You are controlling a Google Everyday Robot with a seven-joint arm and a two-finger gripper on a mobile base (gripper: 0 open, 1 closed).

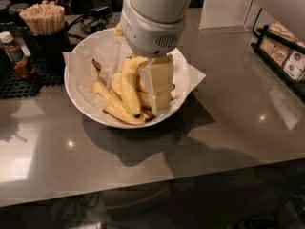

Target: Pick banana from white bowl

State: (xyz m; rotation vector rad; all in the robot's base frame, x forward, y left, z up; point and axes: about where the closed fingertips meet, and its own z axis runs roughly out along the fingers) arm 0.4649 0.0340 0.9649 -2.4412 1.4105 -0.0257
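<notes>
Over the right half of the white bowl [75,99], the end effector [157,84] hangs low from the robot's broad white wrist, its cream tip in the air above the fruit. Whether it is spread or pressed together cannot be told from this angle, and nothing shows it holding anything.

The banana [128,87], the longest and plumpest one, lies below the end effector, toward the left of the view. Whether the two touch cannot be told. Its long axis runs from the far side of the bowl toward the near rim, with a gentle curve, so it lies roughly parallel to the end effector's hanging edge. A likely next move is a small sideways shift toward the left of the view and a move down to straddle it.

The bowl sits on a dark glossy table [214,142] and is lined with crinkled white paper [190,75]. It holds the banana and several shorter bananas [112,108], fanned toward the near rim, some hidden beneath the end effector.

Behind the bowl to the left stand a cup of wooden sticks [44,18] and a small brown bottle [15,56].
</notes>
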